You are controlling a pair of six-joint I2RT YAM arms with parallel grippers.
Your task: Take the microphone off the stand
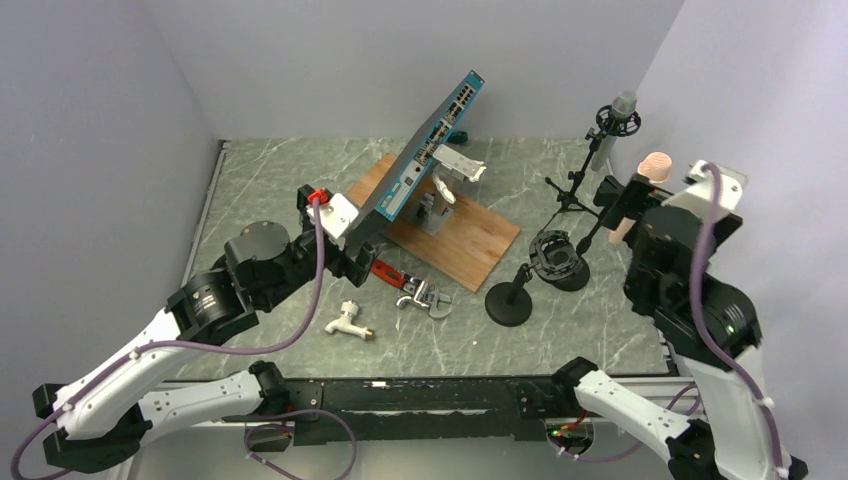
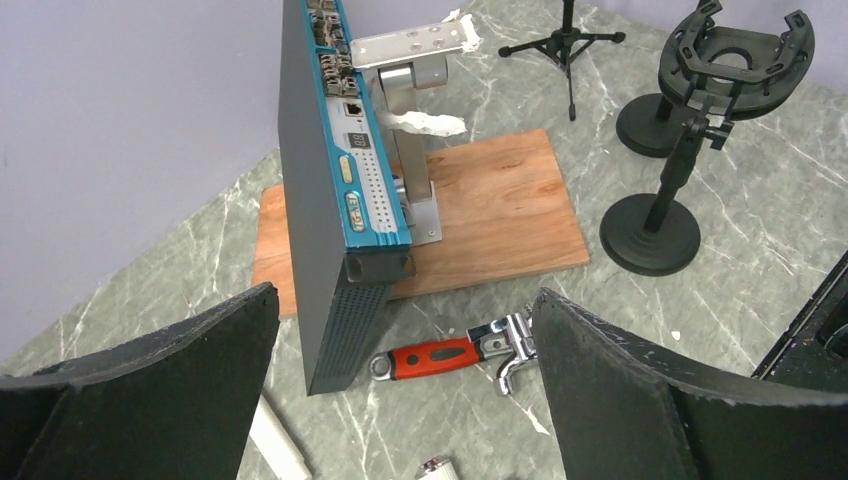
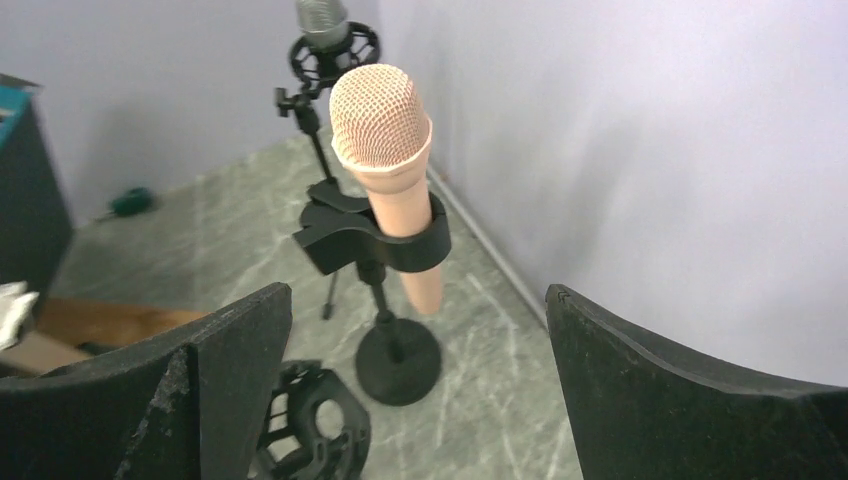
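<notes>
Nearest the arms' bases, a white tap (image 1: 350,320) and a red-handled wrench (image 1: 410,290) lie on the marble-patterned table (image 1: 300,180), just in front of the wooden board (image 1: 470,240). The left gripper (image 2: 405,300) hovers off the board's near-left corner with its jaws spread wide and nothing between them, facing the lower end of a blue network switch (image 1: 420,150) that leans tilted over the board's left side. A metal bracket (image 2: 410,80) stands upright on the board to the right of the switch.

Just right of the board are two black round-based stands, one with an empty ring-shaped holder in front of the one that holds the pink microphone. Further right of the board, the right gripper (image 3: 418,295) is raised with its jaws wide apart and gripping nothing. It faces the pink microphone (image 3: 385,150), which sits upright in the black clip of its stand (image 3: 398,362), well clear of both fingers.

Beyond the board's far-right side, near the back wall, a grey microphone (image 1: 622,105) sits in a ring holder on a tripod stand (image 1: 570,190).
</notes>
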